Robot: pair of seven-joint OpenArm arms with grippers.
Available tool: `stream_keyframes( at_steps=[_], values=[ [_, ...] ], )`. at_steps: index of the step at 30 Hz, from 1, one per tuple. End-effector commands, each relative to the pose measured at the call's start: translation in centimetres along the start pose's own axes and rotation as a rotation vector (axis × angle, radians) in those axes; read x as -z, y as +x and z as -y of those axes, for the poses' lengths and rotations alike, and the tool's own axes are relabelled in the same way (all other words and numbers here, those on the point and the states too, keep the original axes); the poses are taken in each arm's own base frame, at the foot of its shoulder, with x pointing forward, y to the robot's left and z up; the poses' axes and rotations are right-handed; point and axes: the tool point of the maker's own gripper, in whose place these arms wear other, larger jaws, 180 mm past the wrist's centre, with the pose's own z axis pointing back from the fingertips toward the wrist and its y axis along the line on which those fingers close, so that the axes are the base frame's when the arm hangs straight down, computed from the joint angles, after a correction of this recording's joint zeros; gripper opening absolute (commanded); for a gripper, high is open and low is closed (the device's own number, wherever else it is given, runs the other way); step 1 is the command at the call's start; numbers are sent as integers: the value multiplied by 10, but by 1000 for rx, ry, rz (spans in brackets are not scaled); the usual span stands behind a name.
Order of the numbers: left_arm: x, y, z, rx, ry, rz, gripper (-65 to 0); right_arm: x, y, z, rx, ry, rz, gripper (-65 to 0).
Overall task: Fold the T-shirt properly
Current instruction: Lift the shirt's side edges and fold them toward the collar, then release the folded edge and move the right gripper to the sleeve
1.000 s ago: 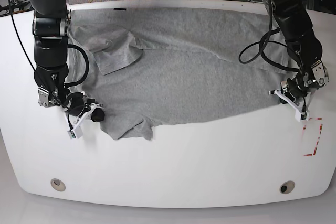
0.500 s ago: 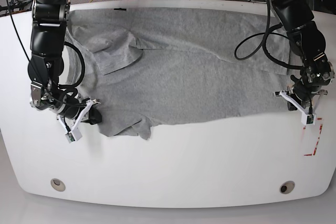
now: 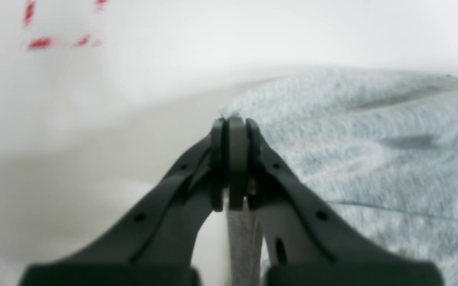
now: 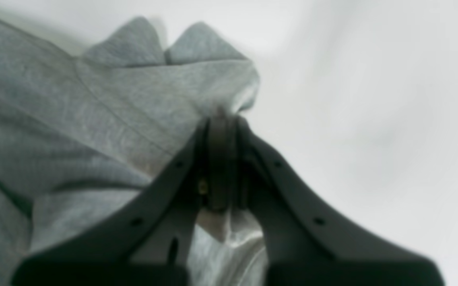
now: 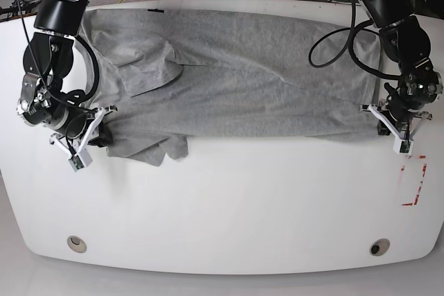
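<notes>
The large, soft, light heather-grey cotton T-shirt lies across the white table, its corners pinched between the clamped left gripper and right gripper, a grip the base view blurs.

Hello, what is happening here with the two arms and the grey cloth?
A two-armed robot is folding a grey T-shirt spread on a white table. The left gripper is shut on one near corner of the shirt, and the right gripper is shut on the near edge at the opposite end, by a crumpled sleeve. The shirt is still mostly flat and unfolded.
</notes>
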Motion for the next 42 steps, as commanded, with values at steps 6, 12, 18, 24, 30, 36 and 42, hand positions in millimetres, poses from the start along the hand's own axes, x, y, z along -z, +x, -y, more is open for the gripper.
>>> stream_keyframes(
  at_steps=[6,12,18,24,30,36,42],
  values=[
    [-13,5,-21,-12,40,42,-650,-36,-2,-7,-67,-62,24,-650],
    [-26,0,-22,28,62,42,-650,-46,-31,-26,-94,-51,-32,-650],
    [-40,-6,-19,70,78,41,-650,-48,-60,-50,-79,-13,-80,-650],
    [-50,-23,-15,99,81,7,-650,-46,-85,-66,-36,23,-128,-650],
    [-58,-58,-15,109,85,-117,-650,-52,-110,-69,38,11,-177,-650],
    [-64,-78,-20,129,90,-182,-632,-62,-121,-58,109,-39,-176,-493],
    [-64,-76,-21,131,93,-179,-469,-69,-122,-48,122,-71,-166,-141]
  ],
)
